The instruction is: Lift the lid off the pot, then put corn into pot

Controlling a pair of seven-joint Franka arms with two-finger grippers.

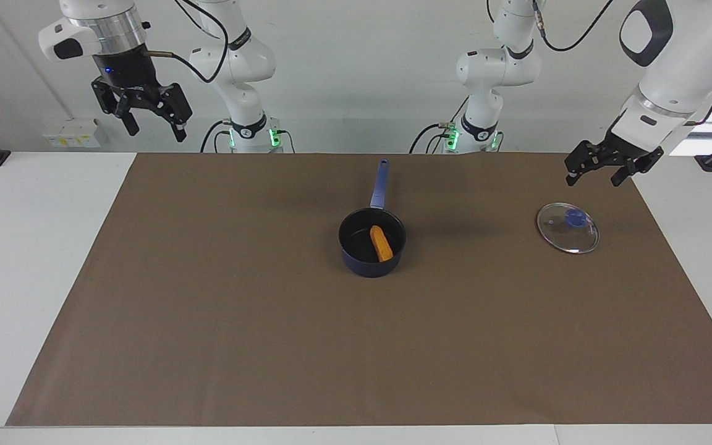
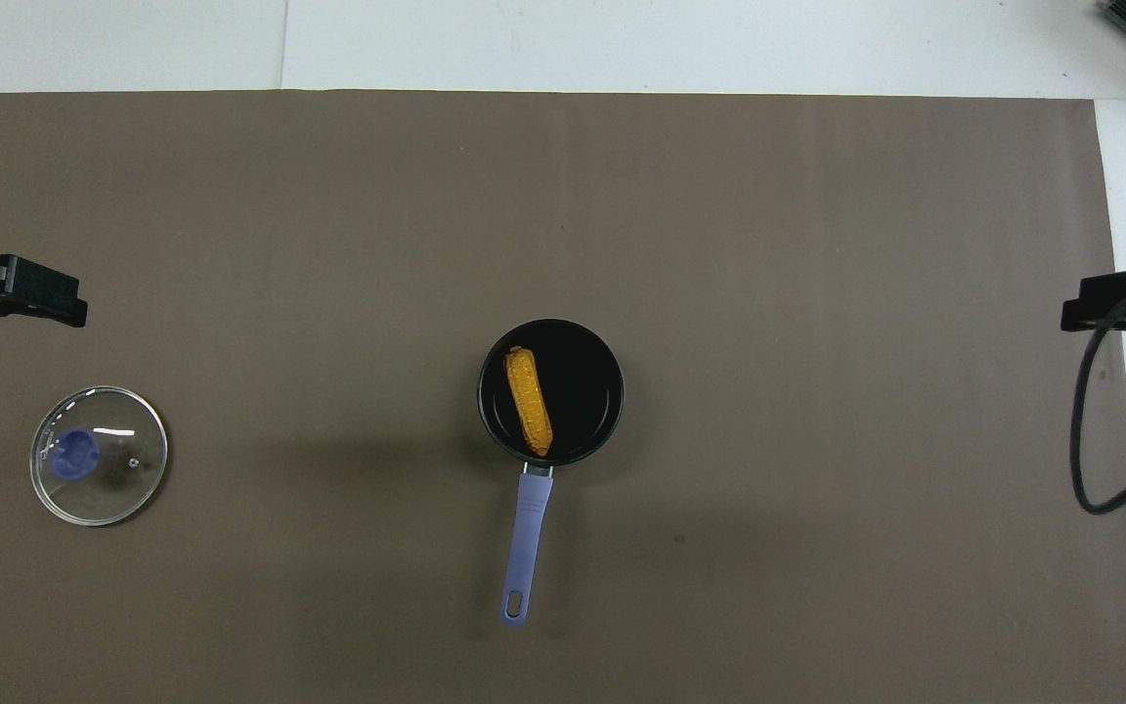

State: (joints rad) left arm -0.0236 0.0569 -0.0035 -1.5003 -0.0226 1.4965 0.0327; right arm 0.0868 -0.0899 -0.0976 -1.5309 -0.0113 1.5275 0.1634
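Observation:
The dark blue pot (image 1: 362, 264) stands uncovered at the middle of the brown mat, its long handle (image 1: 379, 185) pointing toward the robots. The orange-yellow corn (image 1: 381, 243) lies inside it; it also shows in the overhead view (image 2: 529, 401), in the pot (image 2: 594, 386). The glass lid (image 1: 568, 228) with its blue knob lies flat on the mat toward the left arm's end (image 2: 99, 456). My left gripper (image 1: 594, 179) hangs open and empty high above the mat beside the lid. My right gripper (image 1: 155, 130) is open, empty and raised high at the right arm's end.
The brown mat (image 1: 207, 309) covers most of the white table (image 1: 22, 247). A black cable (image 2: 1091, 430) hangs from the right arm at the mat's edge. Nothing else stands on the mat.

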